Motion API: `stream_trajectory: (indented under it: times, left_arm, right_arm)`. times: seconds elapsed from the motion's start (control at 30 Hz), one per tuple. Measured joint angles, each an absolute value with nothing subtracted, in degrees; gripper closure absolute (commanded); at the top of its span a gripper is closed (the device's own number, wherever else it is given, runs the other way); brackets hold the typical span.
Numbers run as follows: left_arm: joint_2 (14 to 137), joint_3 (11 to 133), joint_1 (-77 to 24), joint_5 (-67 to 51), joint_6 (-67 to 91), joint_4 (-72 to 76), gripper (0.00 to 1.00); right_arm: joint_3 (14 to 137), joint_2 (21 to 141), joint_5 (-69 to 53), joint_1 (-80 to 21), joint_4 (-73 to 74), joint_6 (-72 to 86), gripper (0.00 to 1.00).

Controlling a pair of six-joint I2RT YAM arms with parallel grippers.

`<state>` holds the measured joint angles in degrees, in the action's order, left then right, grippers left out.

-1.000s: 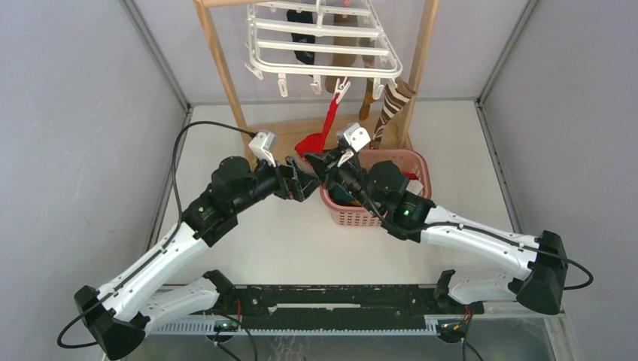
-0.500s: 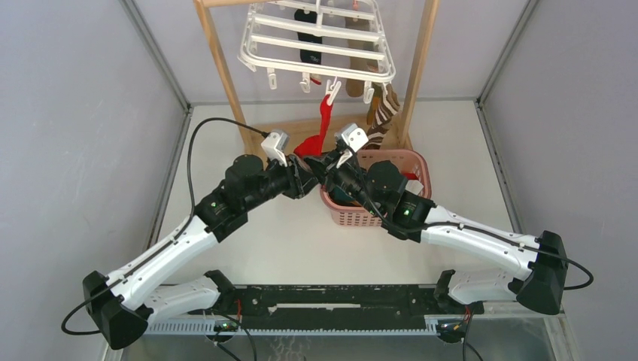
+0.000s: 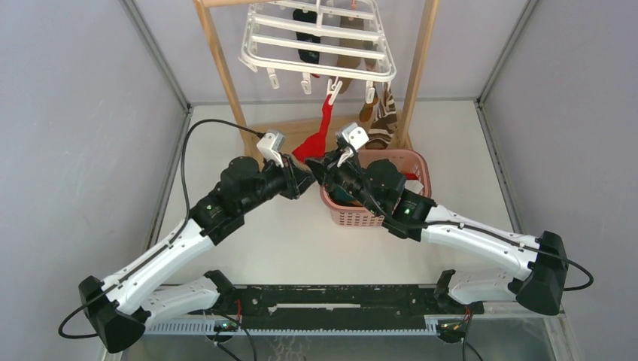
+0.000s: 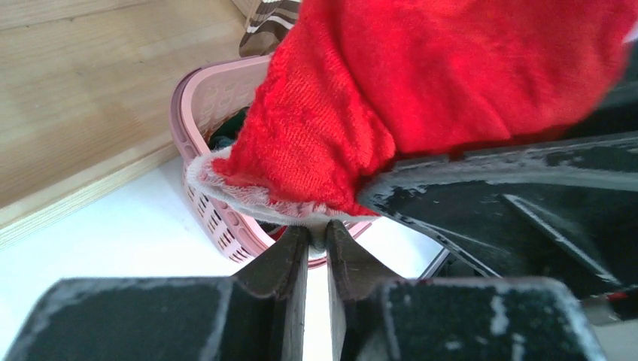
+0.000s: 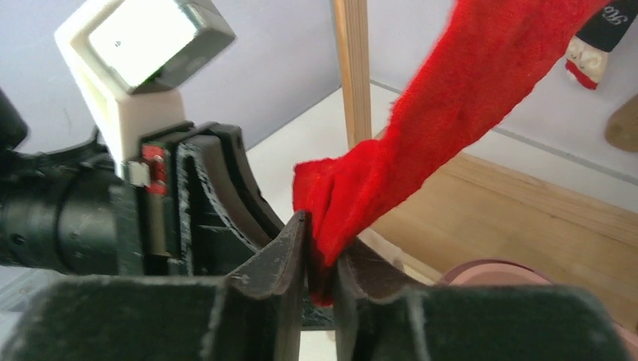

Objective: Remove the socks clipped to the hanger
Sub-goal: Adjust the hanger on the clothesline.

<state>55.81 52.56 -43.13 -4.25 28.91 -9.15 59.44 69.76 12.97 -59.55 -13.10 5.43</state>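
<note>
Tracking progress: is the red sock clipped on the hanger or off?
On: the red fabric sock hangs taut from a clip of the white plastic hanger.

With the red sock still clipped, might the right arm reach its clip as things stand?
Probably yes: the clip hangs at the hanger's near rim, unobstructed, though the right gripper would first have to release the red sock.

The basket [image 3: 353,218] sits on the table [image 3: 293,244] before the stand [image 3: 218,60]; the hanger [image 3: 319,39] hangs from it, a sock [image 3: 322,124] dangling below
</note>
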Motion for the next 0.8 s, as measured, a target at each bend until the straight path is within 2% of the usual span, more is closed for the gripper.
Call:
stream_trajectory:
  times: [0.1, 0.23, 0.5, 0.8]
  left_arm:
    - [54.8, 52.6, -43.2, -3.3, 28.9, -9.6, 0.81]
    - [53.7, 52.6, -43.2, -0.7, 29.0, -10.7, 0.8]
    - [53.4, 52.6, -43.2, 2.6, 29.1, -12.9, 0.79]
    - [53.4, 52.6, -42.9, 3.4, 29.1, -14.3, 0.78]
  right_arm:
    - [59.4, 69.8, 13.0, -59.0, -11.9, 6.2, 0.52]
    - [59.4, 69.4, 13.4, -58.8, -10.0, 6.6, 0.43]
    - [55.7, 60.5, 13.0, -55.3, -8.0, 6.8, 0.36]
    - [47.4, 48.2, 8.3, -40.4, -7.1, 10.5, 0.35]
